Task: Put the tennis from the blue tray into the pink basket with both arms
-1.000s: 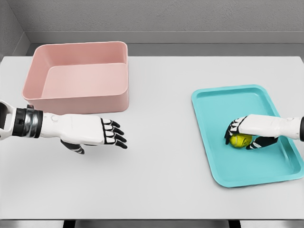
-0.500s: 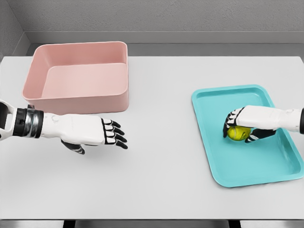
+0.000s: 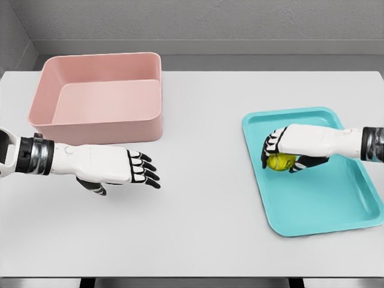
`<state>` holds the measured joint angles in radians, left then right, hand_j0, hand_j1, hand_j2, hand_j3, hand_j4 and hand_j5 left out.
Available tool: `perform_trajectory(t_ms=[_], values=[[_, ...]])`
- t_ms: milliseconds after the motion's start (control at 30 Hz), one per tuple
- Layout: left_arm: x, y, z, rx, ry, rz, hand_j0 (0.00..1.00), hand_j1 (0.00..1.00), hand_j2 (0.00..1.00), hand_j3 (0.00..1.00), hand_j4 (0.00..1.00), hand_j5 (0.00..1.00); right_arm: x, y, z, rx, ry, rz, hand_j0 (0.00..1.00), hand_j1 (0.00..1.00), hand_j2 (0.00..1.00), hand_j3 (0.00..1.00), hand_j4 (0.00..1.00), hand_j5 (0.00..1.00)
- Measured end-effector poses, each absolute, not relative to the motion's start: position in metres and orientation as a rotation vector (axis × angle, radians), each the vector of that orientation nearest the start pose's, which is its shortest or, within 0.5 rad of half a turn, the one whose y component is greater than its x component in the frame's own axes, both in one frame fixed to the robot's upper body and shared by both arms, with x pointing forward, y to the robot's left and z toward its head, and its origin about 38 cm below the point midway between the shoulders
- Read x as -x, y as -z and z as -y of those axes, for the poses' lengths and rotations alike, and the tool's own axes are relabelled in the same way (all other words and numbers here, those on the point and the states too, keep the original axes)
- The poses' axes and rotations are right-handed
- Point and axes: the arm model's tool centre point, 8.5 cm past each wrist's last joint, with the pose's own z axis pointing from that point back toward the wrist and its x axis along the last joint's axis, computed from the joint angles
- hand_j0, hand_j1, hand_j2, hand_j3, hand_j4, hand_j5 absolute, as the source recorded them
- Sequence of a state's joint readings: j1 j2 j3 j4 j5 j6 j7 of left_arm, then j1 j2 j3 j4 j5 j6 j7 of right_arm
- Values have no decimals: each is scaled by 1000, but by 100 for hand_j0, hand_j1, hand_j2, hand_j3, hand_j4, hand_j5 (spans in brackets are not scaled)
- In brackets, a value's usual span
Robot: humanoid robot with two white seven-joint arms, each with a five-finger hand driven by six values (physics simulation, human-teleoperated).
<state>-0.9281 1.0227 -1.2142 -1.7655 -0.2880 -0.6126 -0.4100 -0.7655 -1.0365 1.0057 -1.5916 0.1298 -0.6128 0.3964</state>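
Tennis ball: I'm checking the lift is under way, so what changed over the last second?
The right hand, shut on the ball, carried it left and away from the robot across the blue tray. The left hand, open, the tray and the pink basket stayed put.

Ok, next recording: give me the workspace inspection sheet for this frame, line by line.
Surface: white table, flat and evenly lit.
Job's things: tennis ball over the left part of the blue tray; whether it is lifted off the tray cannot be told. Pink basket at the table's far left, nothing in it.
Clutter: nothing seen.
Hands: right hand curled around the ball from above. Left hand open, palm down, fingers extended, in front of the basket, holding nothing.
Cables: nothing seen.
Surroundings: grey wall behind the table.
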Motion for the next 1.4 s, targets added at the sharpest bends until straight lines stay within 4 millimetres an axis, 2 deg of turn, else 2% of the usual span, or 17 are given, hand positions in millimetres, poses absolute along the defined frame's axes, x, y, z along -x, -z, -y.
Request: perform_trajectory(t_ms=[367, 933, 1033, 1200, 1400], values=[[-356, -209, -240, 58, -2996, -1671, 100, 100, 100, 100, 100, 100, -395, -219, 255, 50, -2182, 1529, 53, 53, 53, 53, 53, 53], [-356, -209, -241, 61, -3000, -1670, 100, 100, 100, 100, 100, 100, -388, -199, 181, -154, -2260, 1589, 53, 53, 53, 53, 53, 53], [-356, -210, -250, 81, -3021, -1661, 100, 100, 100, 100, 100, 100, -387, -197, 170, -179, -2266, 1601, 53, 53, 53, 53, 53, 53], [-354, -214, -276, 149, -3089, -1626, 100, 100, 100, 100, 100, 100, -391, -187, 152, -204, -2279, 1599, 53, 53, 53, 53, 53, 53], [-353, -215, -283, 166, -3105, -1618, 100, 100, 100, 100, 100, 100, -397, -175, 136, -224, -2291, 1576, 53, 53, 53, 53, 53, 53]])
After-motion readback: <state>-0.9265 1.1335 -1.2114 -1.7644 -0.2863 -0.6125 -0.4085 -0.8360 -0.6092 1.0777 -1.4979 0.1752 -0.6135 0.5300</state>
